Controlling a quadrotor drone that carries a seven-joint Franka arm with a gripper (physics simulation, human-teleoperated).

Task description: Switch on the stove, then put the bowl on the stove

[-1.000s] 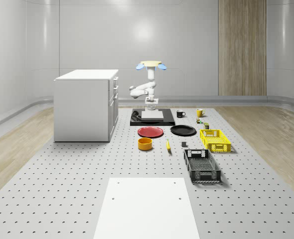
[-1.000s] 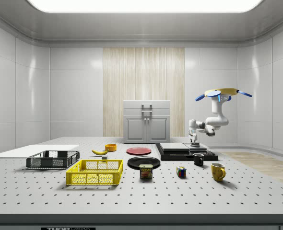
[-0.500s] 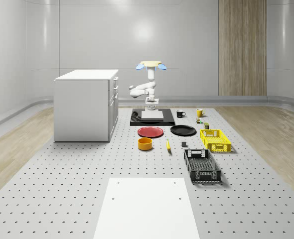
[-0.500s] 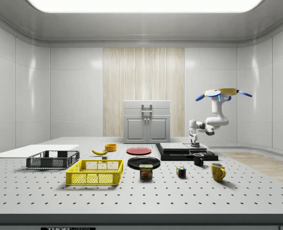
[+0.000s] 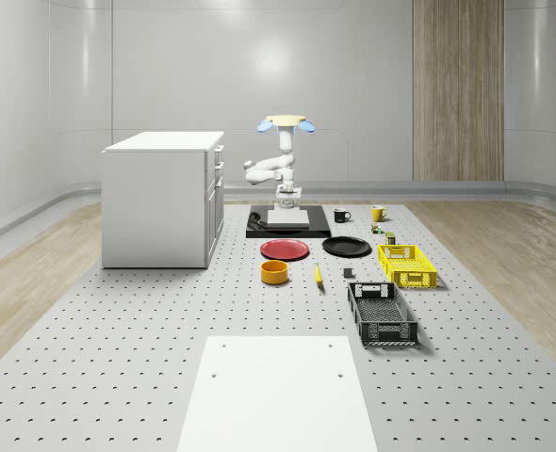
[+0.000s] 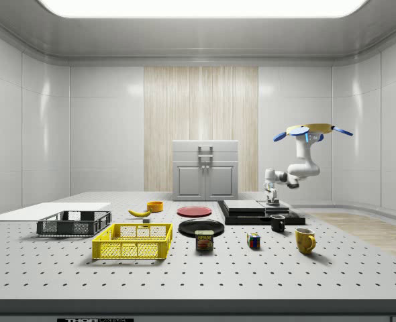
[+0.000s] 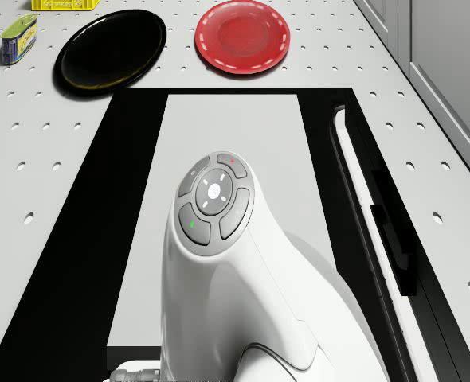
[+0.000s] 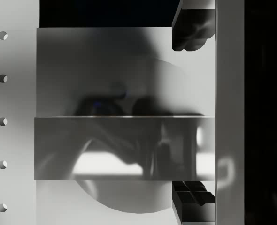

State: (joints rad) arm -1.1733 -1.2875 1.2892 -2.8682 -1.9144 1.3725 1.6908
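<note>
The stove (image 5: 287,222) is a black slab with a grey plate on top, beside the white cabinet. My drone (image 5: 285,123) hovers above and behind the stove's far edge. The arm bends down so that the gripper (image 5: 286,199) hangs just above the grey plate (image 6: 252,204). In the wrist view the two dark fingertips (image 8: 191,29) stand far apart over the plate's edge, so the gripper (image 8: 192,115) is open and holds nothing. The orange bowl (image 5: 275,272) sits on the table in front of the red plate, well away from the gripper, and is seen as the bowl (image 6: 155,206) from the side.
A red plate (image 7: 242,37) and a black plate (image 7: 110,49) lie just in front of the stove. A tin can (image 7: 17,37), a black mug (image 6: 278,223), a yellow mug (image 6: 305,240), a banana (image 6: 139,212), a yellow crate (image 5: 407,265) and a black crate (image 5: 382,314) stand around.
The arm's elbow has risen very slightly and the gripper has shifted slightly sideways over the stove. The drone, bowl and other things keep their places.
</note>
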